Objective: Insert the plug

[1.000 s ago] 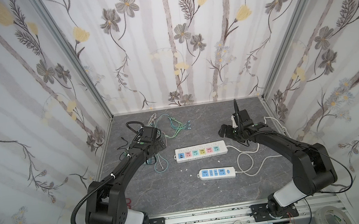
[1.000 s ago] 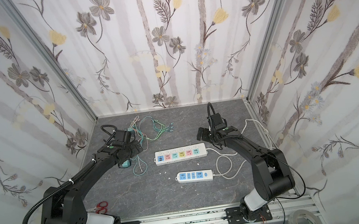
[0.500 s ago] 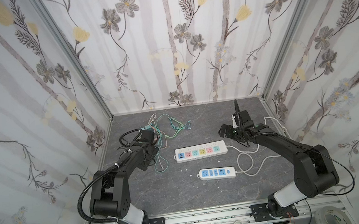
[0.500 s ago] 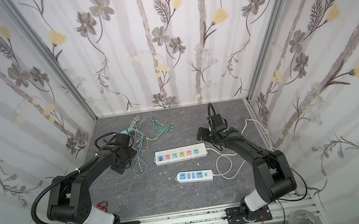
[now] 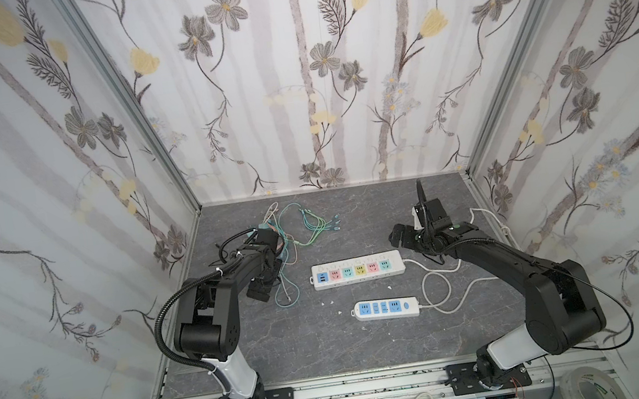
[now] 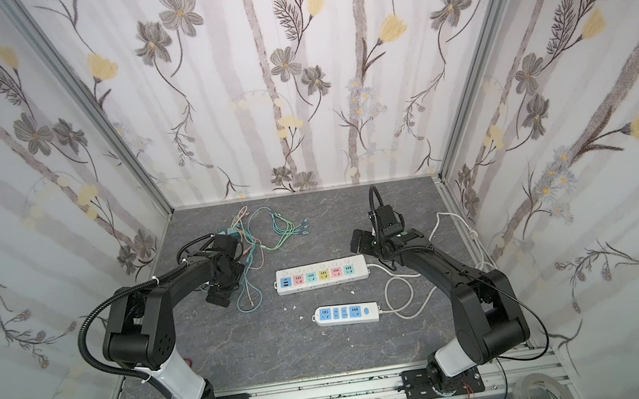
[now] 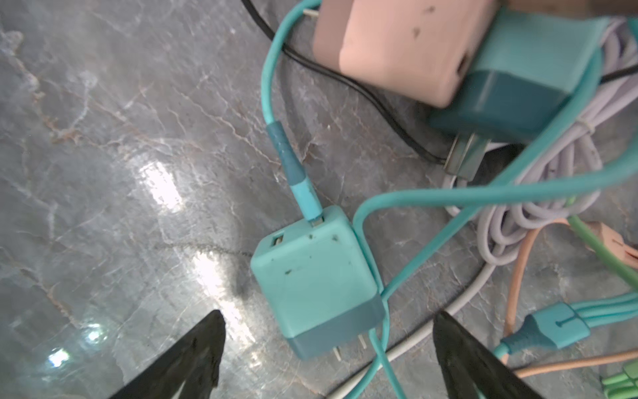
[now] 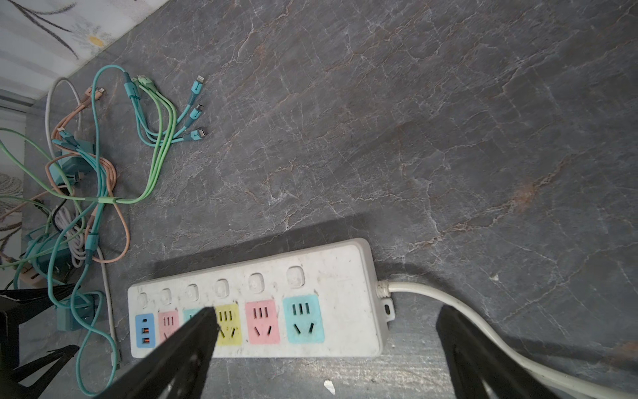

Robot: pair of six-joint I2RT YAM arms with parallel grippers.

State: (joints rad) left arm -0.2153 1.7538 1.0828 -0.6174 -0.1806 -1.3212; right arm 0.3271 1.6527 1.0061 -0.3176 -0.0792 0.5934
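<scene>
The plug (image 7: 314,276) is a teal cube charger lying on the grey marble table, with a teal cable in one of its ports and its two prongs towards my left gripper (image 7: 328,328). That gripper is open, one black finger on each side of the plug's pronged end, touching nothing. In both top views it hangs low over the cable pile (image 5: 267,278) and hides the plug. My right gripper (image 8: 326,311) is open above the cord end of the long white power strip (image 8: 262,311), which lies mid-table (image 5: 358,275) with coloured sockets facing up.
A pink charger (image 7: 397,48) and a second teal charger (image 7: 518,93) lie just beyond the plug among tangled teal, green, orange and lilac cables (image 5: 293,233). A small white strip with blue sockets (image 5: 386,308) lies nearer the front. Its white cord (image 5: 443,289) loops to the right.
My left arm has folded back and its gripper has come towards the front and down over the cable pile. The right arm has not moved.
</scene>
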